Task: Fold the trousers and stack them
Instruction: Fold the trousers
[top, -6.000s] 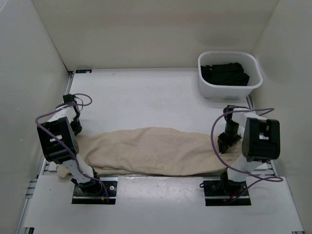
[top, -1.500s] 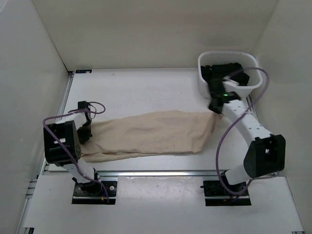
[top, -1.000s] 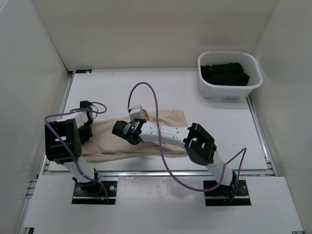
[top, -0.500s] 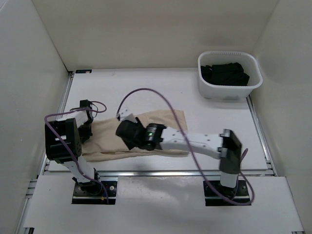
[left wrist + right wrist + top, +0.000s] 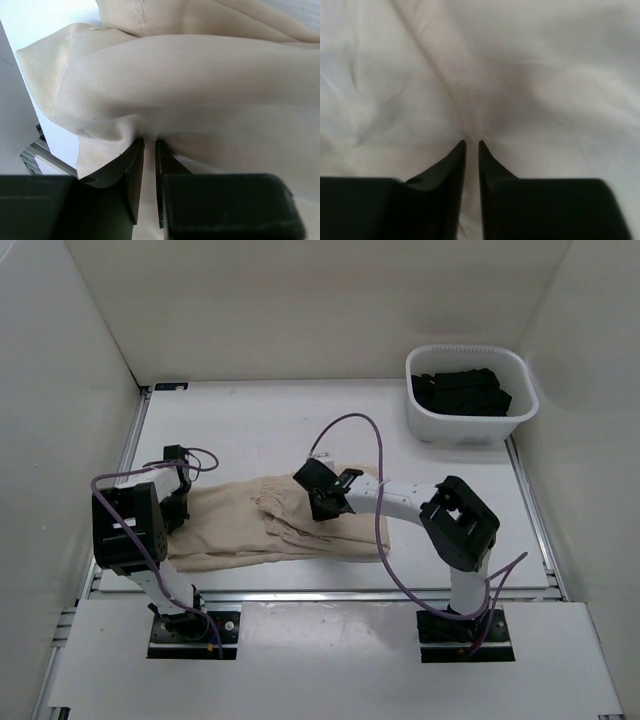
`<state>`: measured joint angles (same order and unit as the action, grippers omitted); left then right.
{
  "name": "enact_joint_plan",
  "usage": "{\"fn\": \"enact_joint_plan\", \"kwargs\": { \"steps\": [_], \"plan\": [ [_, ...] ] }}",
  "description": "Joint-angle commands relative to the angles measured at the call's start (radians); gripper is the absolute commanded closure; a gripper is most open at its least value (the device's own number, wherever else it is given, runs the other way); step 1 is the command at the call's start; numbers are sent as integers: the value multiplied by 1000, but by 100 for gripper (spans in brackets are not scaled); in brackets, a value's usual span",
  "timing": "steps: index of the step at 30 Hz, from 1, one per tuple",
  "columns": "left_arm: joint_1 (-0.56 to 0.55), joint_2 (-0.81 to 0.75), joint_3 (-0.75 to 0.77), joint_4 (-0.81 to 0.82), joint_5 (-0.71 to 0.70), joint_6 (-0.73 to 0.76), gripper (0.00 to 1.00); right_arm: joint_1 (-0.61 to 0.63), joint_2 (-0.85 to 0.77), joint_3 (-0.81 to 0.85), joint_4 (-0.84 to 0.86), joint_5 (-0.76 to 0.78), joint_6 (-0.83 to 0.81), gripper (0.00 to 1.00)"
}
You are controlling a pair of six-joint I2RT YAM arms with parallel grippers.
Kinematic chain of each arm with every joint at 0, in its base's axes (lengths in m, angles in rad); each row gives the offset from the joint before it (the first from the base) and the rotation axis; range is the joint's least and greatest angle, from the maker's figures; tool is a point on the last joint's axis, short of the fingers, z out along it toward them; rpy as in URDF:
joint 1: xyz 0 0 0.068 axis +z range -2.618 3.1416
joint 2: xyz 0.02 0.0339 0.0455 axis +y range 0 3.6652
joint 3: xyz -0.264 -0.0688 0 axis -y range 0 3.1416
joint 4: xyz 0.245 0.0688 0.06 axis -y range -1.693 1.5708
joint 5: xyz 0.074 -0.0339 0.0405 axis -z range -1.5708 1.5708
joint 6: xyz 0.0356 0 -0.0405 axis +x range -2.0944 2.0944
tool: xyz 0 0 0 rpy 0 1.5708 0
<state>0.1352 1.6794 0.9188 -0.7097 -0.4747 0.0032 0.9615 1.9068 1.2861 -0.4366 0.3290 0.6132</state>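
The beige trousers point(image 5: 230, 530) lie folded over on the table point(image 5: 300, 430), near its front left, with the wrinkled waist on top near the middle. My left gripper point(image 5: 180, 502) is at their left end, jaws shut on a fold of the cloth point(image 5: 200, 65) in the left wrist view point(image 5: 149, 141). My right gripper point(image 5: 320, 502) rests on the upper layer, right of the waist. In the right wrist view point(image 5: 472, 142) its jaws are nearly closed, with cloth point(image 5: 520, 75) bunched at the tips.
A white basket point(image 5: 470, 425) holding a black garment point(image 5: 462, 390) stands at the back right. White walls enclose the table on three sides. The right arm's purple cable point(image 5: 375, 455) loops above the trousers.
My right gripper carried the trousers' right end over to the left, folding them in half, then moved back right to the middle. The left gripper has stayed in place, holding the left end.
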Motion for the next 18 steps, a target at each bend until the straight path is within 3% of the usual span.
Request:
{"fn": "enact_joint_plan", "kwargs": {
  "steps": [1, 3, 4, 6, 7, 12, 18],
  "plan": [
    [-5, -26, 0, -8, -27, -3, 72, -58, -99, 74, -42, -41, 10, 76],
    [-5, -26, 0, -17, -27, -3, 72, -84, -203, 137, -133, 29, 0, 34],
    [-5, -26, 9, -17, -27, -3, 72, -113, -230, 137, -183, 42, 34, 19],
    [-5, -26, 21, -28, 1, -3, 72, -154, -294, 107, -266, -8, 103, 17],
    [-5, -26, 22, -28, 1, -3, 72, -191, -320, 16, -266, -45, 112, 15],
    [-5, -6, 32, -37, 22, -3, 72, -288, -428, -203, -173, -210, 131, 12],
    [-34, 14, 23, -48, 21, -3, 70, -369, -428, -355, -16, -318, 177, 12]
  ]
}}
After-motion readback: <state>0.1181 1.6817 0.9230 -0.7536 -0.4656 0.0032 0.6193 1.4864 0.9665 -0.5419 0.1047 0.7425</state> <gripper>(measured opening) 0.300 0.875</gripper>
